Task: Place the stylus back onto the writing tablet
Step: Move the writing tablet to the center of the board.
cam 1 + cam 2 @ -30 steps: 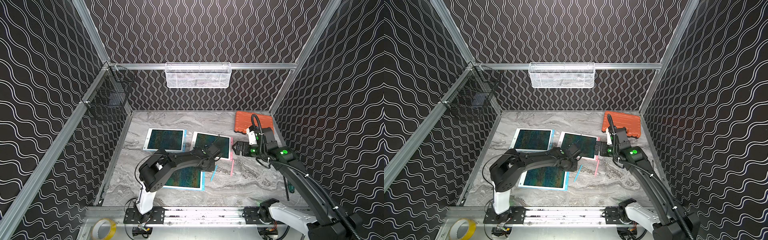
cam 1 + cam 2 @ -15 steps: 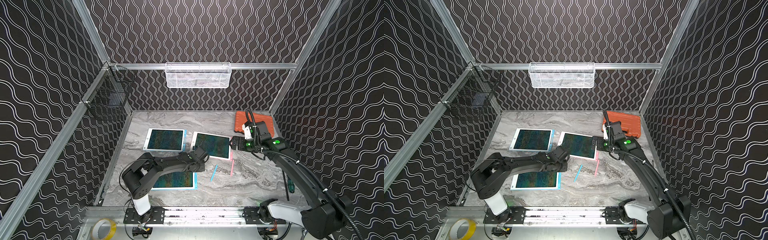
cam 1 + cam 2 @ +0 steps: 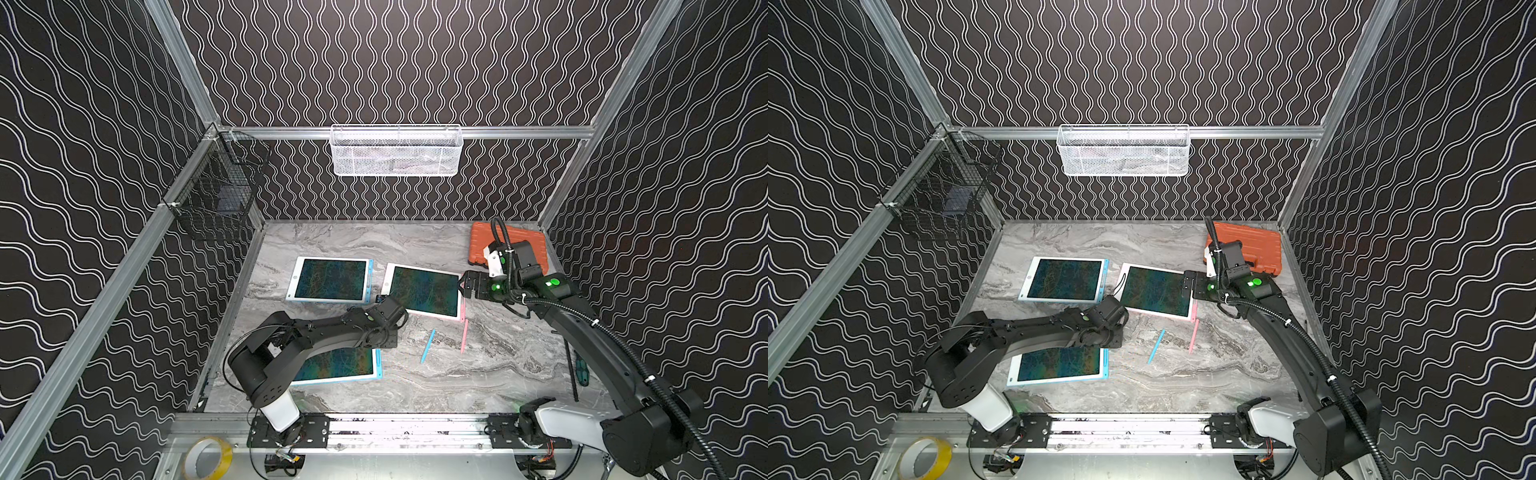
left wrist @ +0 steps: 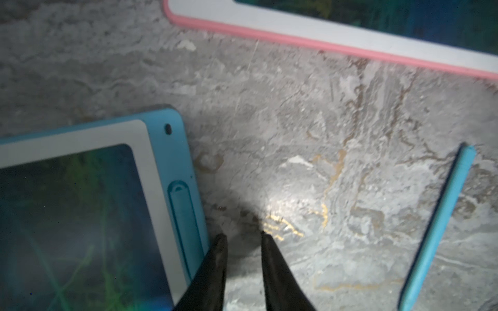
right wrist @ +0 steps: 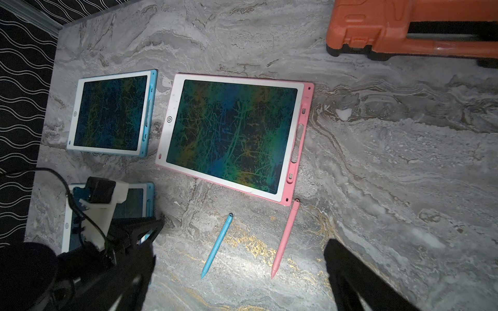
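The left gripper (image 4: pixel 242 236) is held barely parted, nothing pinched, beside a blue tablet (image 4: pixel 151 172). The blue stylus (image 4: pixel 442 223) is seen flat on the table (image 4: pixel 296 121), near it. The right gripper (image 3: pixel 464 286) is spread wide. The thin stylus could be flicked away by a shallow pinch.

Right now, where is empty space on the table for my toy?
Bare marble lies between the front rail and the blue stylus and pink stylus, and along the back wall beside the orange case. Crowded between the tablets.
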`<control>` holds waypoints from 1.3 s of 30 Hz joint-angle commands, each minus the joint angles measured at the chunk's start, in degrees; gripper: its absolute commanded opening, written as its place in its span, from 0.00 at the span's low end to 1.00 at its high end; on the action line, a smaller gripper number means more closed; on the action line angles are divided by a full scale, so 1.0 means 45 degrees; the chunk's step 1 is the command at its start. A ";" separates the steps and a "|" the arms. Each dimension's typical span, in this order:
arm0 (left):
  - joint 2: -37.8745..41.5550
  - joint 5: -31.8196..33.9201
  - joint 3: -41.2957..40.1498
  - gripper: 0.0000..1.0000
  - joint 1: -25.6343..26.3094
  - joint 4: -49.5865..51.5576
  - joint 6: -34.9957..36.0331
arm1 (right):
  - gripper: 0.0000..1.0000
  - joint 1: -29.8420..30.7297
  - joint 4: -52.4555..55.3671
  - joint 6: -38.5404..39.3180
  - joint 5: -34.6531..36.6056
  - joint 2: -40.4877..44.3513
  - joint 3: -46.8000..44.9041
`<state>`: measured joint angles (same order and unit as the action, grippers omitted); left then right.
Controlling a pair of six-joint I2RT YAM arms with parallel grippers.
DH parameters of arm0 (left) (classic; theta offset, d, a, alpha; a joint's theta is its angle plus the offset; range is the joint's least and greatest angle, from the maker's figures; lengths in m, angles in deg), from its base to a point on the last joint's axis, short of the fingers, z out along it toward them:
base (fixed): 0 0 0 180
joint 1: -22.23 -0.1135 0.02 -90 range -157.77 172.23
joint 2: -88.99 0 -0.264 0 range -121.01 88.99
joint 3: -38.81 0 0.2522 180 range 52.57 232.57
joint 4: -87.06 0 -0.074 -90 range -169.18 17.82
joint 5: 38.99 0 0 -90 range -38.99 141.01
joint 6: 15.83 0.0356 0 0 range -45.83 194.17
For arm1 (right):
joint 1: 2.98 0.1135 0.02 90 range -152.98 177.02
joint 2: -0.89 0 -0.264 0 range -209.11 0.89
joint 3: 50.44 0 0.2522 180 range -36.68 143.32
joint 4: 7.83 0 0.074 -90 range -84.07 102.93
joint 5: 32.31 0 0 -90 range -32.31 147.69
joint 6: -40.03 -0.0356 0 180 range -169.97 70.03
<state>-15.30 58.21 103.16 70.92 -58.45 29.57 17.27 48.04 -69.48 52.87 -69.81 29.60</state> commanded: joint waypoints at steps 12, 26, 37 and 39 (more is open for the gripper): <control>0.0518 0.0195 -0.1442 0.29 0.0768 0.1702 -0.1050 | 1.00 0.0017 -0.0101 0.0001 -0.0120 0.0123 -0.0260; 0.1087 0.0531 -0.1915 0.28 0.0725 0.2132 -0.1136 | 1.00 0.0025 -0.0193 0.0039 -0.0134 0.0035 -0.0240; 0.1249 0.0496 -0.2025 0.29 0.0660 0.1886 -0.1610 | 1.00 0.0027 -0.0553 -0.0107 -0.0179 -0.0180 -0.0279; 0.1493 0.0620 -0.1949 0.30 0.0646 0.2009 -0.1630 | 1.00 0.0018 -0.0563 -0.0185 -0.0189 -0.0404 -0.0141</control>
<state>-8.54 62.76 94.94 74.00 -58.36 23.58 17.27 47.17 -69.46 52.45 -70.79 28.33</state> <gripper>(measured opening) 0.295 0.999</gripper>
